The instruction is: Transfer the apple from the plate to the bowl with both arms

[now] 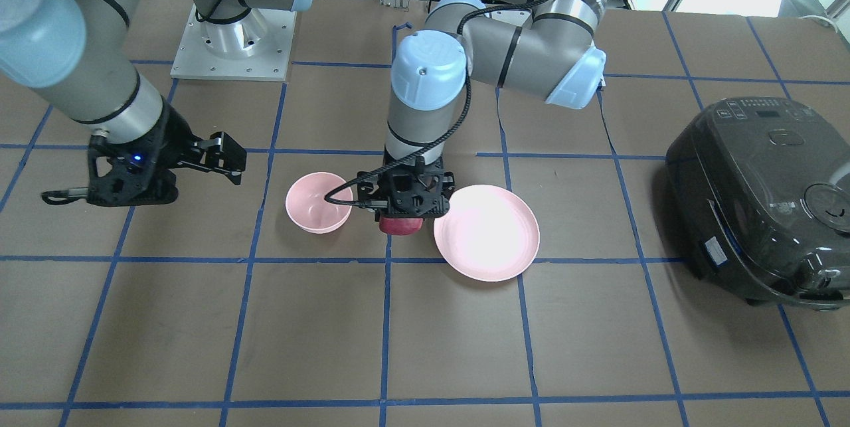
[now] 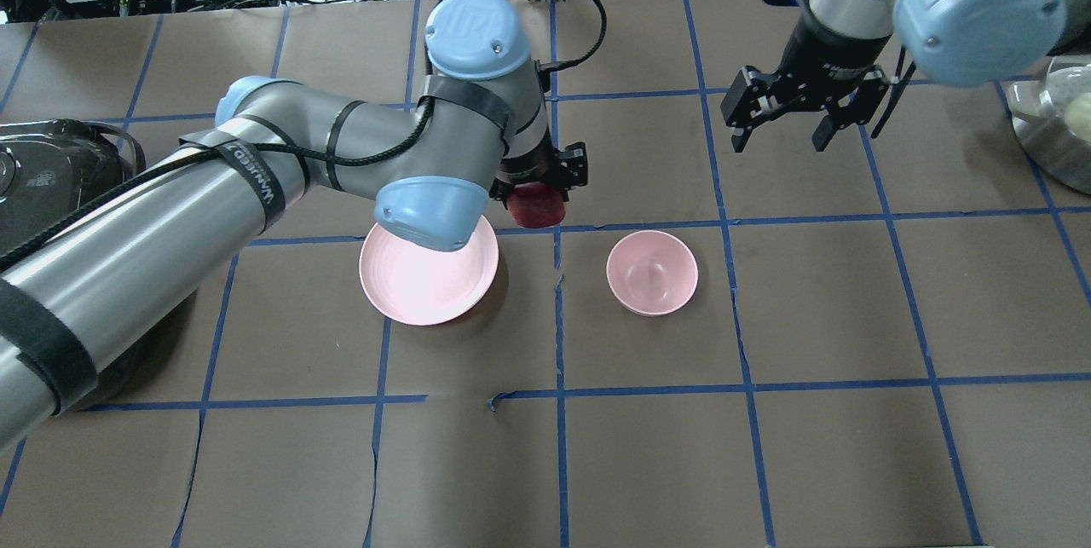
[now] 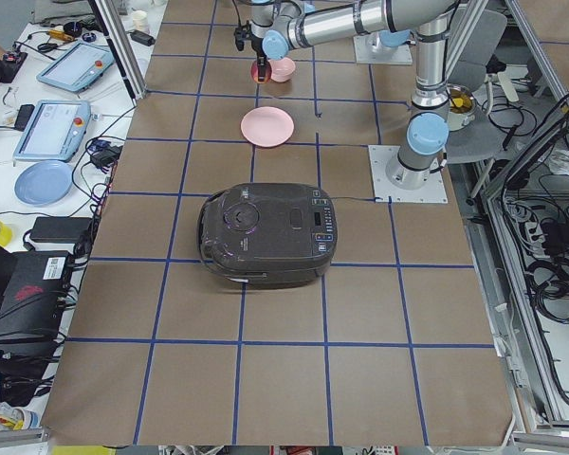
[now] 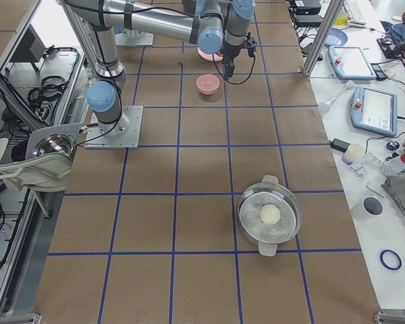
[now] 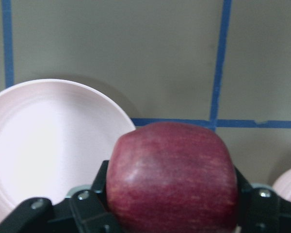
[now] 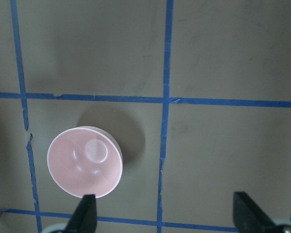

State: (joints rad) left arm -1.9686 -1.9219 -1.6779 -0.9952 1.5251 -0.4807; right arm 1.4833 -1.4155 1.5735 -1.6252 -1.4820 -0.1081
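Note:
My left gripper [image 1: 403,220] is shut on the dark red apple [image 1: 401,226] and holds it above the table, between the pink plate [image 1: 487,232] and the pink bowl [image 1: 319,202]. The apple fills the left wrist view [image 5: 172,177], with the plate [image 5: 43,141] to its left. In the overhead view the apple [image 2: 538,207] hangs just beyond the plate [image 2: 429,271], left of the bowl [image 2: 652,272]. My right gripper [image 2: 780,132] is open and empty, raised beyond the bowl. The right wrist view shows the empty bowl [image 6: 85,168] below its fingertips [image 6: 86,219].
A dark rice cooker [image 1: 764,198] stands on the table past the plate on my left side. A metal pot [image 2: 1057,126] with a pale round thing in it stands at my far right. Blue tape lines grid the brown table.

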